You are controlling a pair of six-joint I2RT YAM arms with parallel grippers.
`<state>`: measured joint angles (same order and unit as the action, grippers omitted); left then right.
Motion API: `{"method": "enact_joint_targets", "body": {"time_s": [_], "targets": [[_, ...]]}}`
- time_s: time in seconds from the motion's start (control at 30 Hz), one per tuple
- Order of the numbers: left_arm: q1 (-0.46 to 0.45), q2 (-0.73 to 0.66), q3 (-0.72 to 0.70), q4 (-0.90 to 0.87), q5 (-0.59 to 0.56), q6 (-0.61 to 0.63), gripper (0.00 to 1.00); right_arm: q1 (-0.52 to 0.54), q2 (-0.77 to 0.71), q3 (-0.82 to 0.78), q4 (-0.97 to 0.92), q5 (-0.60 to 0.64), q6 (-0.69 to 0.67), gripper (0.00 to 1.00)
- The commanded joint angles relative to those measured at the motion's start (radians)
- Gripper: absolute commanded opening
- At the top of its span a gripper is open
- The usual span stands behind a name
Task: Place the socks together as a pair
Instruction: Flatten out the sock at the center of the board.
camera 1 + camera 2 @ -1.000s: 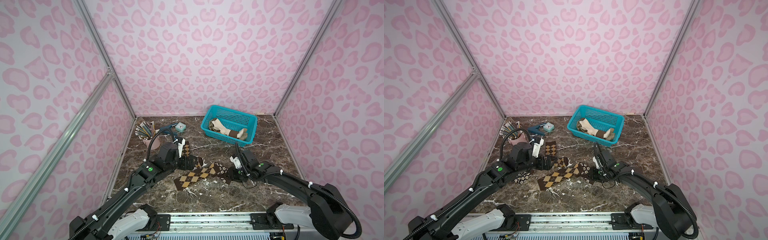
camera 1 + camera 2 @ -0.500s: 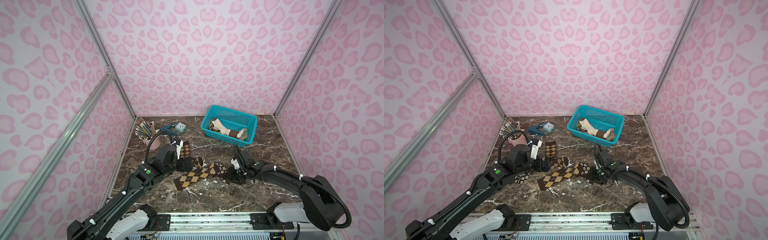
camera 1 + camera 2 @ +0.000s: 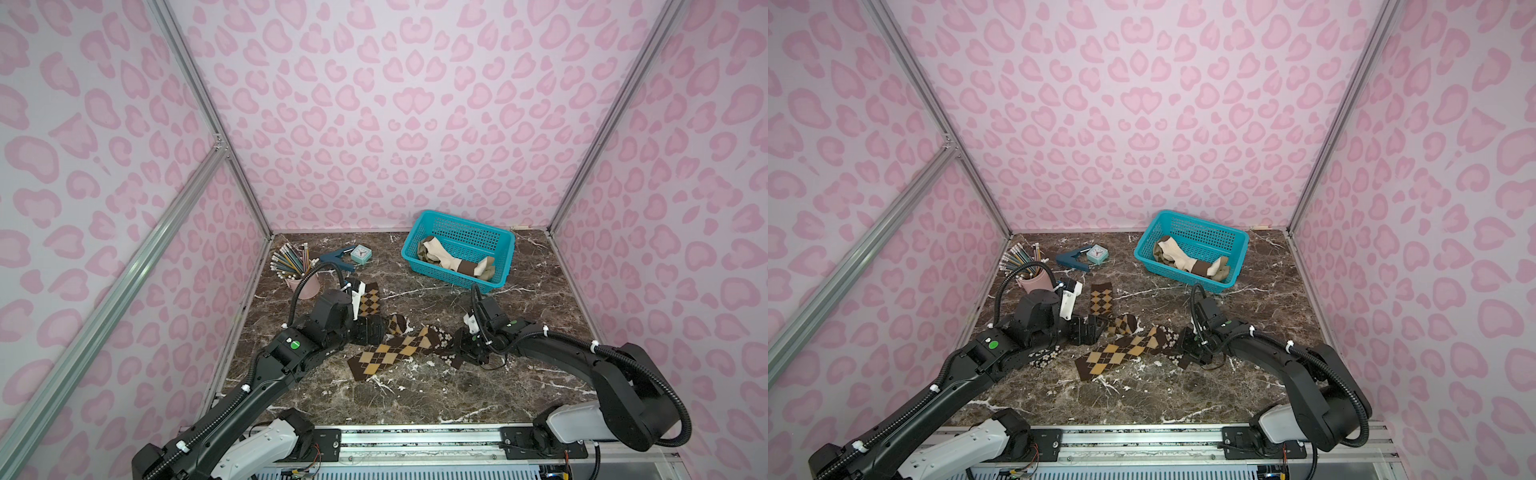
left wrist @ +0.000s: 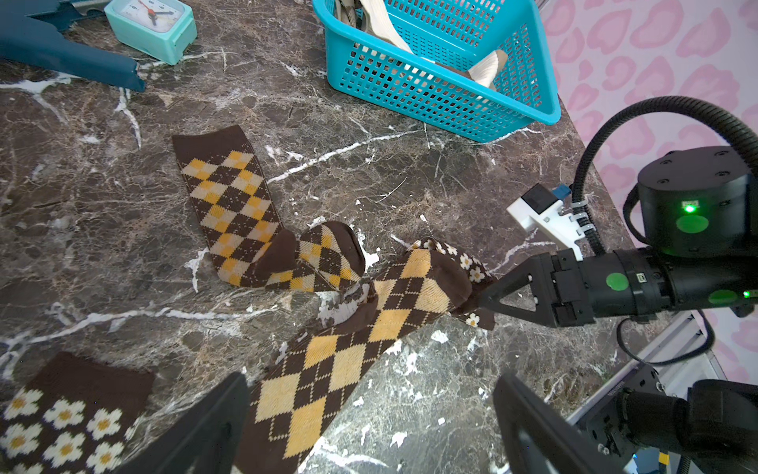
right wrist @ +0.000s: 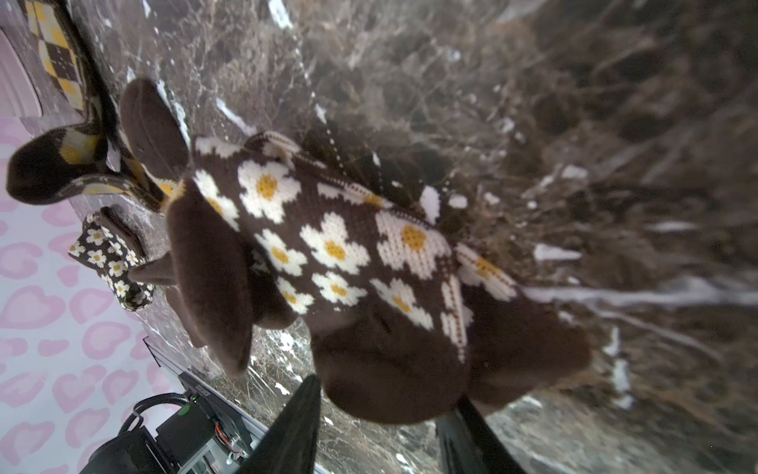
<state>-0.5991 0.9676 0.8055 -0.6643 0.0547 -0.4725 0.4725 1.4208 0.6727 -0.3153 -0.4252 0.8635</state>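
Progress: partial. In both top views argyle socks [image 3: 395,353] overlap mid-table; striped socks [image 3: 451,262] sit in the far-edge basket [image 3: 469,223]. Left wrist: left gripper [image 4: 369,385] gapes empty; right gripper [image 4: 482,295] is closing around a floral sock [image 4: 467,262] pinned under an argyle toe. Right wrist: second floral sock [image 5: 110,262] lies well apart.

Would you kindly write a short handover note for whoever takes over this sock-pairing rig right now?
Left end effector: open, empty.
Right end effector: half open, closing around one end of a dark brown sock with cream flowers, partly under the nearer brown-and-tan argyle knit sock.
The farther argyle sock lies bent behind it; the second flowered sock is by the left arm; cream-and-brown socks sit in the teal plastic mesh basket.
Done: no table pair lies together yet. Left: match argyle with argyle, flowers with flowers.
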Motion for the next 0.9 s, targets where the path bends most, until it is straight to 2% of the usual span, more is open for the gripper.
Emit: {"method": "enact_joint_targets", "body": {"time_s": [0.0,0.17,0.37,0.6,0.87], "targets": [[0.001,0.002,-0.002,0.031,0.000,0.014,0.96,-0.007,0.022,0.023,0.018,-0.017,0.004,0.34],[0.001,-0.002,-0.010,0.029,0.000,0.017,0.96,-0.011,0.007,0.030,-0.003,-0.012,0.002,0.00],[0.001,-0.020,-0.021,0.025,0.004,0.013,0.96,-0.042,-0.145,0.114,-0.230,0.059,-0.084,0.00],[0.001,-0.015,-0.020,0.027,0.014,0.014,0.95,-0.260,-0.343,0.204,-0.482,0.080,-0.255,0.00],[0.001,0.017,-0.002,0.045,0.033,0.009,0.94,-0.446,-0.351,0.380,-0.664,0.111,-0.452,0.00]]}}
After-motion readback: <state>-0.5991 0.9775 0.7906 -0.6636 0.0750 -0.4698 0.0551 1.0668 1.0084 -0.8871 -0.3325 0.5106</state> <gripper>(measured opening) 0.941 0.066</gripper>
